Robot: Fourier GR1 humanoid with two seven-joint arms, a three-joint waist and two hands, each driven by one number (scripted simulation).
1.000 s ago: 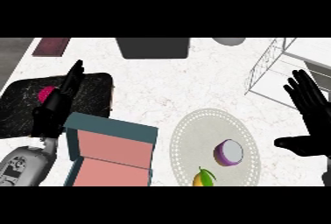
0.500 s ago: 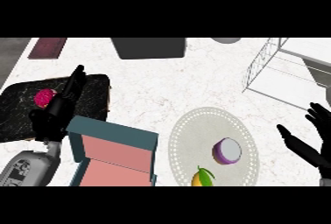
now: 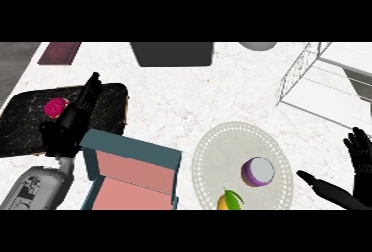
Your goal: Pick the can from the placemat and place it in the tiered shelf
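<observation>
Pale-topped purple can (image 3: 258,171) upright on the pale placemat (image 3: 218,152) — untouched. Right hand (image 3: 356,170) just beside the mat's edge, fingers spread open; left hand (image 3: 73,118) straight-fingered over the dark tray (image 3: 22,133). Tiered shelf (image 3: 323,81) well apart.

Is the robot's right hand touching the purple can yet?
Apart. In the head view, bare placemat and counter show between the right hand and the can.

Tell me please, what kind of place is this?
Probably a kitchen counter: a white marble-like countertop carries a round placemat with a pale-lidded purple can, a dark tray, and a white wire tiered shelf at the right.
</observation>
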